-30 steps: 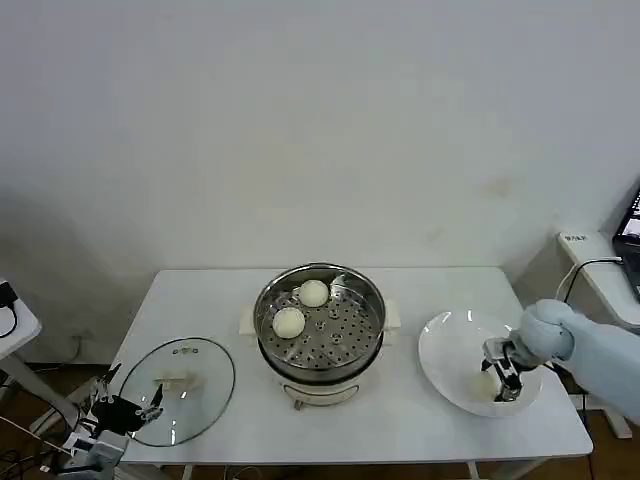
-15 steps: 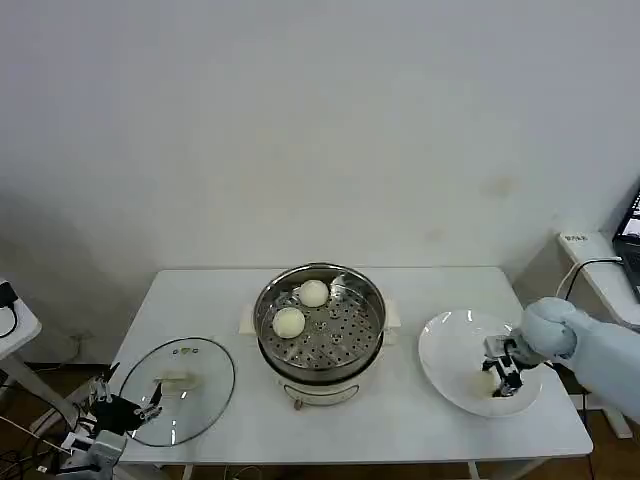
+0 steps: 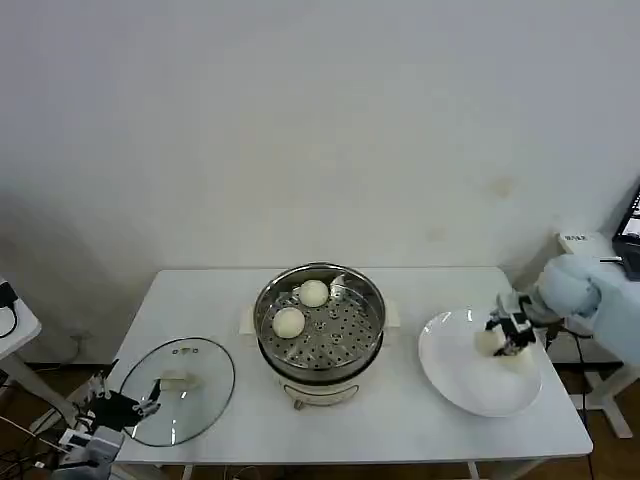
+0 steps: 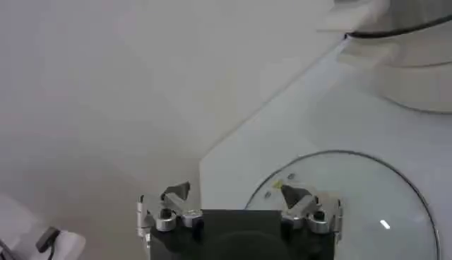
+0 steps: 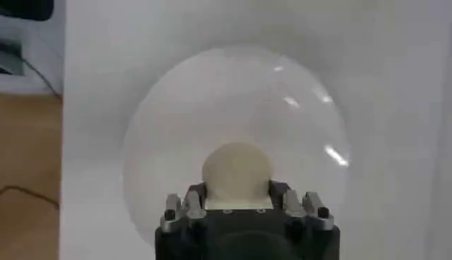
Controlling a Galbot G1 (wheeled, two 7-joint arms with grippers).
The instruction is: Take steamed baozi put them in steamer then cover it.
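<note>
Where it sat low on the plate [image 3: 455, 375] before, the right claw [image 3: 508, 336] has lifted, clamped on a baozi [image 3: 490, 341]

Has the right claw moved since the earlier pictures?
Yes. The right claw, shut on a round cream-white bun, rose toward the far rim of the flat white plate.

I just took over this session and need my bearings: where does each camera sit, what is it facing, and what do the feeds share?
Head view: on the head, looking forward and down at the table; steamer centre, left gripper and right gripper at its edges.
Left wrist view: on the left arm, over the glass lid, its open fingers showing.
Right wrist view: on the right arm, above the white plate, holding a baozi.
Shared: head and right wrist views both show plate and held baozi.
</note>
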